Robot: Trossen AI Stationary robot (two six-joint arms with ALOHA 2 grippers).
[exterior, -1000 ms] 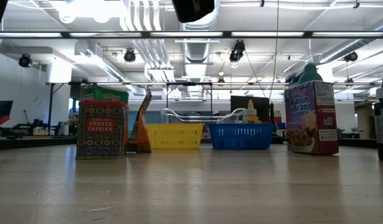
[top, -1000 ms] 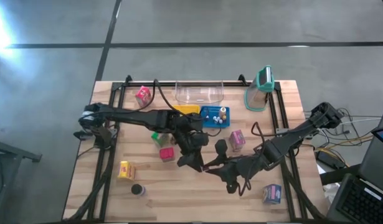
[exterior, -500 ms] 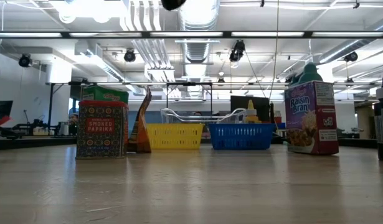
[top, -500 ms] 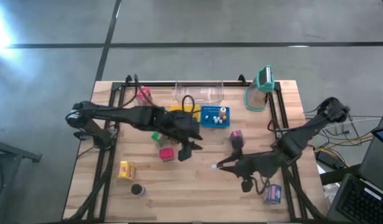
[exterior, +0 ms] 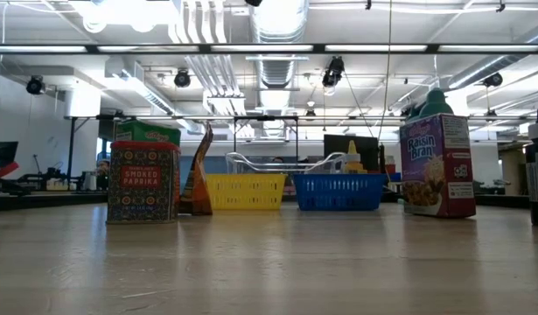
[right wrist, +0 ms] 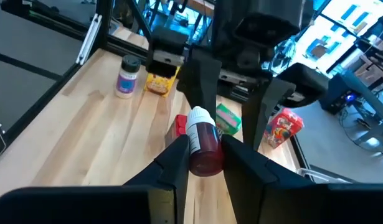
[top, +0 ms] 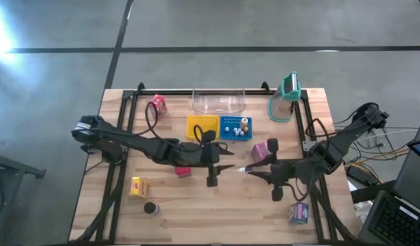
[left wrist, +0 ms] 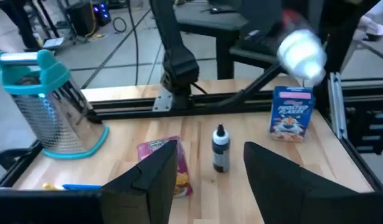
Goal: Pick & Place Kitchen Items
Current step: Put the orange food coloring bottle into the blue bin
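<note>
right end effector (right wrist: 203, 155) now pinching red bottle (right wrist: 202, 144) alone, pulled back toward 3 o'clock; left end effector (left wrist: 208, 177) spread, released

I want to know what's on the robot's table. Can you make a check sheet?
Surface: wooden table, black rails.
Job's things: red bottle; pink carton; yellow carton; black-capped bottle; white balls in blue basket.
Clutter: yellow basket, clear tray, teal-handled grater.
Grippers: right gripper shut on red bottle; left gripper open, empty.
Cables: black cable looping off left arm.
Surroundings: grey floor.
</note>
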